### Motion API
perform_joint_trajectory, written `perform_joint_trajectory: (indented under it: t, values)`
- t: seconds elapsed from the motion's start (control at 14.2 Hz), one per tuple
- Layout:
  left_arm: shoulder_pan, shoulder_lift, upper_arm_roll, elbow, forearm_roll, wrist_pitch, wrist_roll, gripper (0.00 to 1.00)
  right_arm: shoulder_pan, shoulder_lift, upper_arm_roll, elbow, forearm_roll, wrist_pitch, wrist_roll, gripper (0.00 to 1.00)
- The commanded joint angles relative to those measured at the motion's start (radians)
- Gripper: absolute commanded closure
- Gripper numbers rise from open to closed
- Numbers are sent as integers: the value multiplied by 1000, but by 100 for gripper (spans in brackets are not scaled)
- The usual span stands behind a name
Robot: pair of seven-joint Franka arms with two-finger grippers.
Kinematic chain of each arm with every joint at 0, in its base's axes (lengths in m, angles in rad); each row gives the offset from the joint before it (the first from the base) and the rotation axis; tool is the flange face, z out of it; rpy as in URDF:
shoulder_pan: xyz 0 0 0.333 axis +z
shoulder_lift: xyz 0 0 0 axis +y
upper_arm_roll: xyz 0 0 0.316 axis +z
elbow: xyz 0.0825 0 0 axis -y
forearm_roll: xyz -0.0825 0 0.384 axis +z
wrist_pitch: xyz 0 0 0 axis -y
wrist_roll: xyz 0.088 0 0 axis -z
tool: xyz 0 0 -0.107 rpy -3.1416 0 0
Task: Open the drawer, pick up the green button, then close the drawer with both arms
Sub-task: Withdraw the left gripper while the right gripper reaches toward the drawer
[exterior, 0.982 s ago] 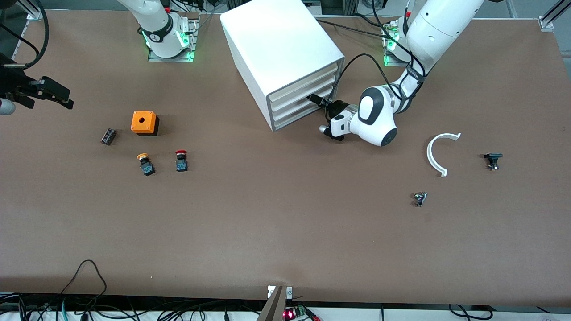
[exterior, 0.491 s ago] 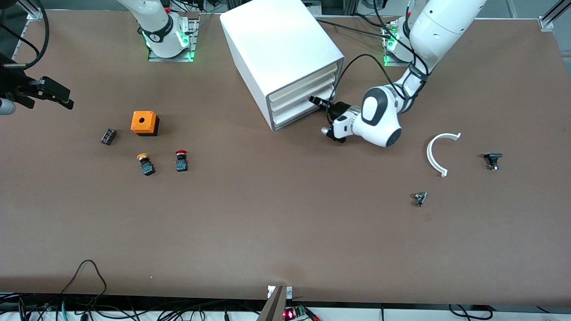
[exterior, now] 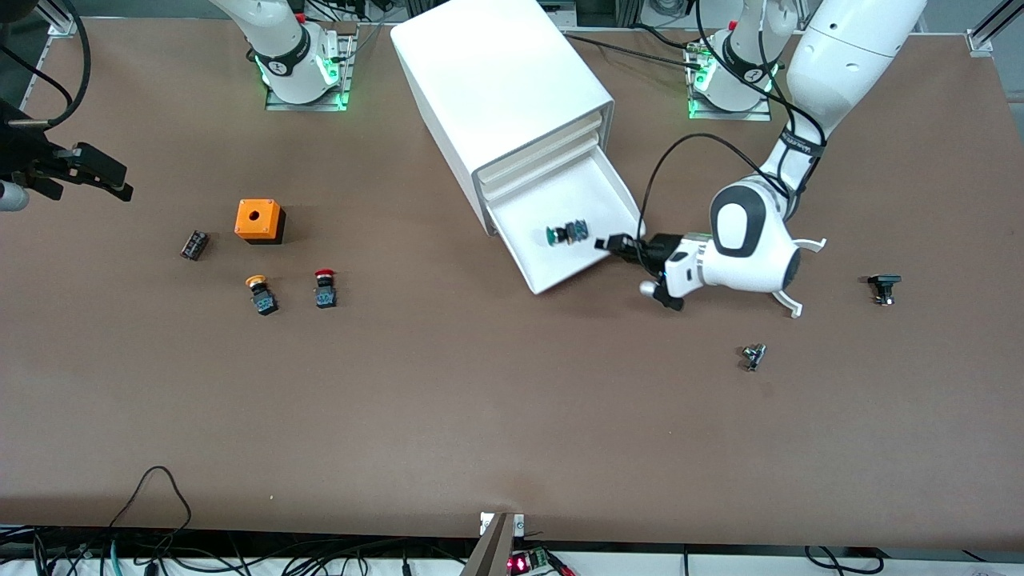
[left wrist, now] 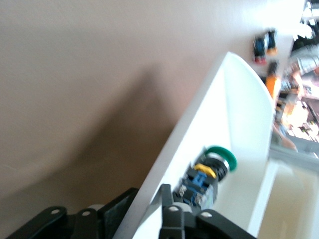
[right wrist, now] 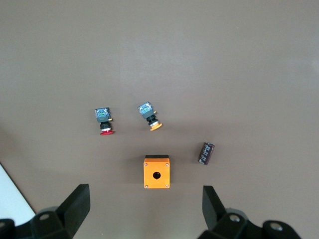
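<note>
The drawer (exterior: 594, 186), lowest of three in the white cabinet (exterior: 496, 80), stands pulled far out. The green-capped button (exterior: 566, 234) lies on its side inside it. My left gripper (exterior: 614, 244) is shut on the drawer's front wall. In the left wrist view its fingers (left wrist: 169, 199) clamp that wall (left wrist: 199, 124), with the button (left wrist: 212, 169) just inside. My right gripper (exterior: 120, 180) hangs open and empty at the right arm's end of the table. In the right wrist view it (right wrist: 144, 195) is above the orange box (right wrist: 157, 173).
An orange box (exterior: 259, 220), a dark capacitor (exterior: 194, 244), a yellow-capped button (exterior: 260, 294) and a red-capped button (exterior: 325, 288) lie toward the right arm's end. A white curved piece (exterior: 792, 308), a black part (exterior: 883, 286) and a small metal part (exterior: 753, 356) lie toward the left arm's end.
My left gripper has drawn the lowest drawer out of the cabinet toward the front camera, and the green button inside has come into sight. The right arm has not moved.
</note>
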State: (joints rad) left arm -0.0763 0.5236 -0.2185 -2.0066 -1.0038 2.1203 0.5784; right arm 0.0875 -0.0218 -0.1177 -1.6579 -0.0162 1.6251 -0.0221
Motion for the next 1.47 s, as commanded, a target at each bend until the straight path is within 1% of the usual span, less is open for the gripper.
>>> perform_joint_trajectory:
  t: [0.0,0.07,0.14,0.28,0.42,0.49,0.56,0.7,0.91,0.98,1.05,1.19,1.4]
  values:
    - [19,-49,7,17,-1,38,-23,0,-14,6,10,12,13,2,-15,0]
    - [30,-75,16,20,8,41,-26,0,-12,6,12,12,12,1,-15,0]
    - [53,-118,45,23,29,41,-26,0,-14,6,12,12,13,-4,-18,0]
    - [96,-227,68,25,112,41,-28,0,-14,17,12,10,15,-11,-15,0]
    - [121,-308,80,31,204,40,-32,0,0,25,23,9,15,-13,-15,0]
    - [147,-362,100,34,290,24,-32,0,21,34,26,10,15,-10,-15,0]
    - [154,-417,103,34,407,-2,-38,0,50,43,26,10,16,-4,-15,0]
    - [159,-502,146,86,613,-118,-75,0,128,95,27,10,16,7,-15,0]
    - [158,-553,154,204,868,-302,-199,0,276,169,27,12,15,76,-15,0]
    - [156,-560,153,241,933,-360,-250,0,320,196,27,14,16,81,-15,0]
    - [153,-565,151,264,971,-402,-296,0,365,213,29,21,19,90,-18,0]
    - [150,-579,154,273,1027,-436,-343,0,437,261,62,55,25,120,-45,0]
    - [148,-580,156,273,1059,-445,-383,0,488,377,147,170,30,173,-48,0]
